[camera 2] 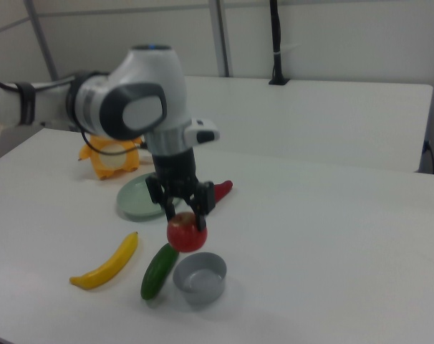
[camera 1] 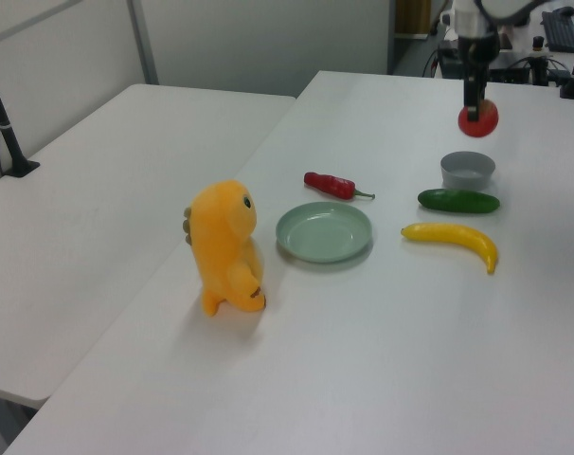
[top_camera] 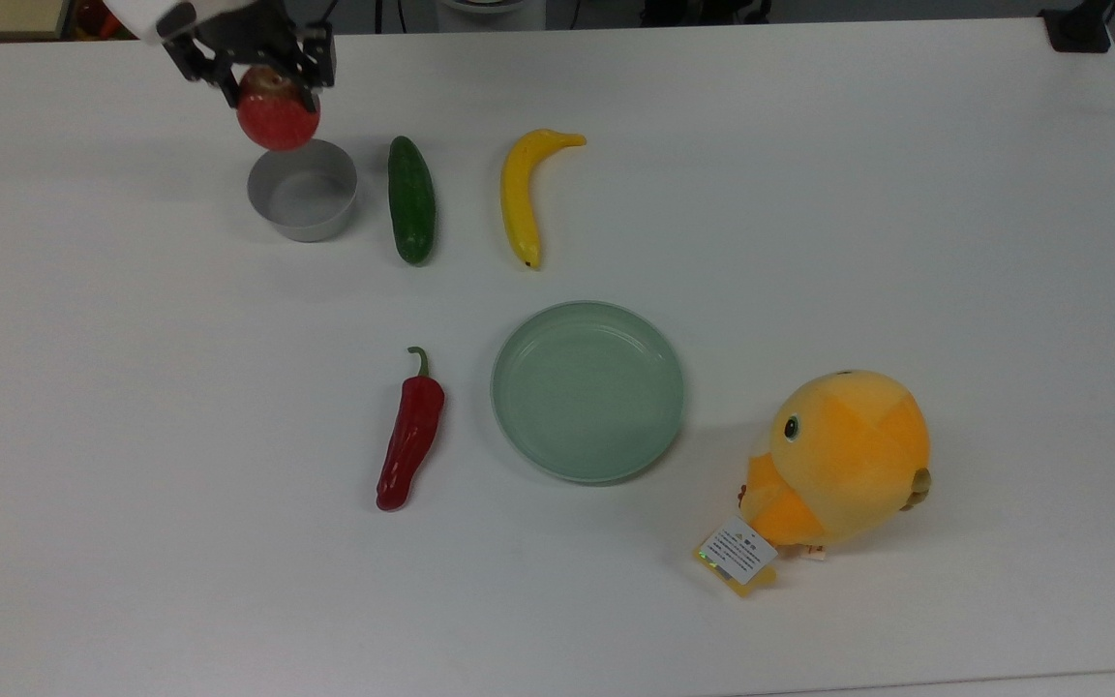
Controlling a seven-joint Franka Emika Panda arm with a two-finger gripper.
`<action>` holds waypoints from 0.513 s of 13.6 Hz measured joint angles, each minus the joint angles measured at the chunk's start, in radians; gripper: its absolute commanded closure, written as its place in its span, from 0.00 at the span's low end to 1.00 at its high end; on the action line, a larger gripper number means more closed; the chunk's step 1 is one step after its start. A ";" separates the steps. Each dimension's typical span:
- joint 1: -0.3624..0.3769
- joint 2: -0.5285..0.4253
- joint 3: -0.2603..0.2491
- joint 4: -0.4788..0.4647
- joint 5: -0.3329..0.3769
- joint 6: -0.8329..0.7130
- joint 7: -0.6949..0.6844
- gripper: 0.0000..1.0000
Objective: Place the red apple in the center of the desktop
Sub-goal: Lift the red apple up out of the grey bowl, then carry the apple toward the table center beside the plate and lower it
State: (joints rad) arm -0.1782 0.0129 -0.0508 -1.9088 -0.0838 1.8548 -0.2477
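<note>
The red apple [top_camera: 278,118] hangs in the air above the small grey bowl [top_camera: 303,202], at the top view's upper left. My gripper [top_camera: 267,81] is shut on the apple's top, its black fingers on either side. In the left view the red apple [camera 1: 478,118] floats well above the grey bowl [camera 1: 468,170], held by my gripper [camera 1: 475,106]. In the right view the apple [camera 2: 186,233] hangs under my gripper [camera 2: 184,216], just over the bowl [camera 2: 200,276]. The white desktop [top_camera: 809,194] spreads below.
A green cucumber [top_camera: 411,198] and a yellow banana [top_camera: 523,194] lie to the right of the bowl in the top view. A red chili pepper [top_camera: 410,433] and a pale-green plate [top_camera: 587,390] sit mid-table. An orange plush toy [top_camera: 838,465] stands at the lower right.
</note>
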 measured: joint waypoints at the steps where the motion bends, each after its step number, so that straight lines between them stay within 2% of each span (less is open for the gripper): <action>1: 0.000 -0.002 0.000 0.034 0.000 -0.036 0.000 0.40; 4: 0.003 -0.003 0.007 0.105 0.000 -0.085 0.000 0.40; 7: 0.037 0.002 0.013 0.119 0.000 -0.084 0.003 0.40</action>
State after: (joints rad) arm -0.1412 0.0144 -0.0376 -1.7898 -0.0837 1.7706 -0.2442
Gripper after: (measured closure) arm 0.269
